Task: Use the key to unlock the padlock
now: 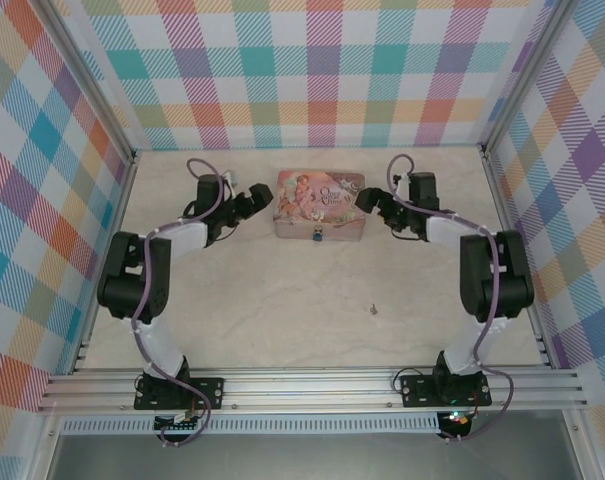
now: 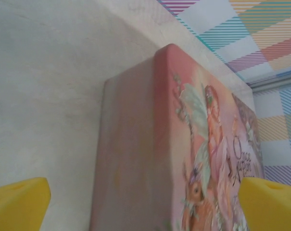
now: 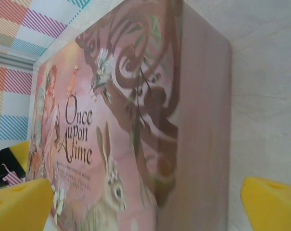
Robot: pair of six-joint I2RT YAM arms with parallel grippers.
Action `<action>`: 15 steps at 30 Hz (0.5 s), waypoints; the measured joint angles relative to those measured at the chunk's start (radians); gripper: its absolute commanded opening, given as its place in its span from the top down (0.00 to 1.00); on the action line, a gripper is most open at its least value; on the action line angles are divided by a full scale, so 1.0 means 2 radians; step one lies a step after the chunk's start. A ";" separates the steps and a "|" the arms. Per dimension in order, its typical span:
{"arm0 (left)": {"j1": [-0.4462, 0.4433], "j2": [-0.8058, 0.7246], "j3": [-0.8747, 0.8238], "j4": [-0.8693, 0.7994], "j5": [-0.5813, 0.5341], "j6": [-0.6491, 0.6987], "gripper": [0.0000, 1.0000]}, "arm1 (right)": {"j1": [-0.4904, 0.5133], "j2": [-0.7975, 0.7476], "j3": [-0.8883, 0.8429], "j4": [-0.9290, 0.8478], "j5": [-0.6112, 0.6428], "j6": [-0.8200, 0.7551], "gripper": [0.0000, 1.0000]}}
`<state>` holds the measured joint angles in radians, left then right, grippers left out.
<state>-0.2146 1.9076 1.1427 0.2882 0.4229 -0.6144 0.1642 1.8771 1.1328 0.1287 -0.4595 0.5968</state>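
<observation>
"Padlock [image 1: 318, 237] first: where does it lie from the fingers?"

"At the middle of the near wall of the pink tin [image 1: 319, 205], about halfway between the two arms. The left fingers [image 2: 18, 204] are at the tin's left end and the right fingers [image 3: 270, 204] are at its right end. So the padlock is inward and toward the arm bases from both, with neither clearly closer."

"Are either set holding anything?"

"No. In both wrist views the yellow tips are spread wide with the tin's end in the gap. They are released and grip nothing. I cannot tell whether a tip touches the tin wall."

"And the key [image 1: 374, 309]?"

"It lies alone on the tabletop [image 1: 232, 310], well apart from the tin, on the near side and right of centre. I judge that this is the relation that matters. The key is on the right arm's side, so the right fingers have the shorter way, drawing back from the tin toward their own base."

"Which way does its long axis run?"

"It is too small to say from above. It is a grey speck, so the approach angle for a pinch cannot be read yet. The left fingers seem better placed to steady the tin or the padlock."
</observation>
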 measured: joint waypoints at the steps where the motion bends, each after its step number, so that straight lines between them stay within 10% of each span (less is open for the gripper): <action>1: -0.002 0.009 0.011 -0.001 0.004 0.000 0.00 | 0.003 0.009 0.011 -0.001 -0.003 0.003 0.00; 15: -0.019 0.036 0.048 -0.032 0.042 0.031 0.00 | 0.050 -0.005 -0.006 -0.004 -0.031 0.011 0.04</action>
<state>-0.2527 1.9793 1.2388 0.2245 0.5076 -0.5518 0.2642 1.8671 1.1217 0.1211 -0.5220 0.6182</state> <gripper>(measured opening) 0.999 0.958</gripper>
